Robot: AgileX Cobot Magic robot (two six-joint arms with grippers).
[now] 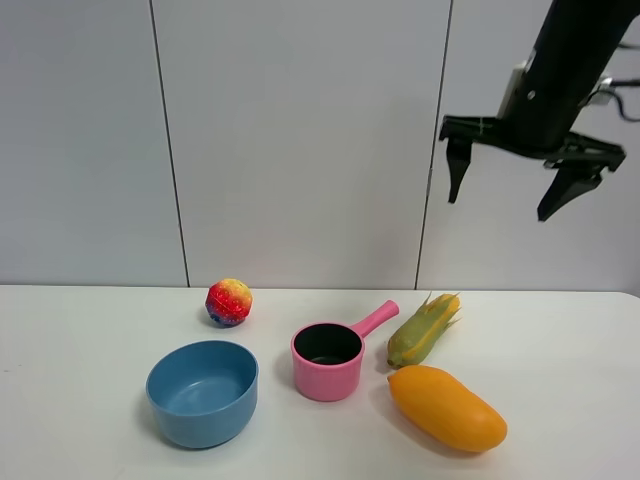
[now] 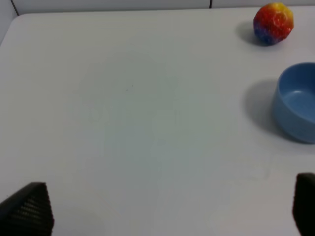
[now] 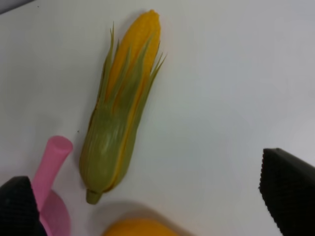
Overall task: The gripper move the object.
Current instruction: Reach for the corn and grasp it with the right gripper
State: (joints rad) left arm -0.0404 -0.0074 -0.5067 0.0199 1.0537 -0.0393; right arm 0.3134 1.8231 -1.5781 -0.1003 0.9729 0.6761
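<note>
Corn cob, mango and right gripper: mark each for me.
corn cob (image 3: 115, 132), right wrist view, middle of green husk.
mango (image 1: 447, 408), exterior high view, middle of its skin.
right gripper (image 1: 498, 209), exterior high view, midway between fingertips.

Lab, white table, grey panelled wall

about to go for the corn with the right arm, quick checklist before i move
1. Right end effector open and empty: ok, jaws spread wide.
2. Corn cob in sight and uncovered: ok, lying flat on the table.
3. Jaws set across the cob: ok, its length runs roughly square to the closing line.
4. Cob centred in the gap: not ok, it lies nearer one finger.
5. Room to close: ok mid-cob, but the pink pot handle and mango crowd the stem end.
6. Left end effector out of the way: ok, open over bare table.
</note>
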